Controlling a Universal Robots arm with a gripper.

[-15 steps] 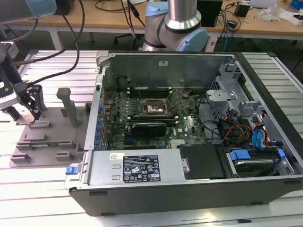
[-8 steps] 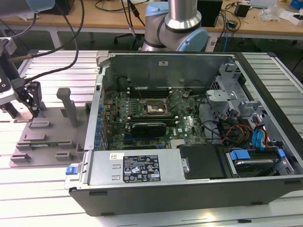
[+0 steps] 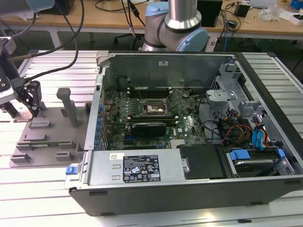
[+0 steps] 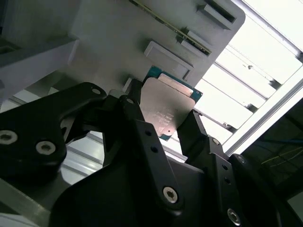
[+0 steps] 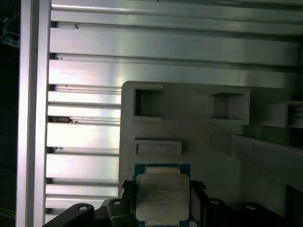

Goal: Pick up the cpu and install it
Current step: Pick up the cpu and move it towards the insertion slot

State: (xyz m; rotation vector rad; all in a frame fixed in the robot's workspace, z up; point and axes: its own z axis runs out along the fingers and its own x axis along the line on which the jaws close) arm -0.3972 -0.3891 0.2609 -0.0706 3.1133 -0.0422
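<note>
Exterior view: gripper (image 3: 33,109) low over a grey tray (image 3: 47,139) beside the open computer case (image 3: 189,189). Second wrist view: 2 fingers (image 4: 190,131) clamp the cpu (image 4: 168,106) by opposite edges. First wrist view: cpu (image 5: 162,196) held above the tray; a centred, level hold seems wise.

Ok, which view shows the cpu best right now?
First wrist view: the cpu faces the camera squarely. The second wrist view shows it slanted, partly behind the hand. In the exterior view it is too small to tell.
</note>
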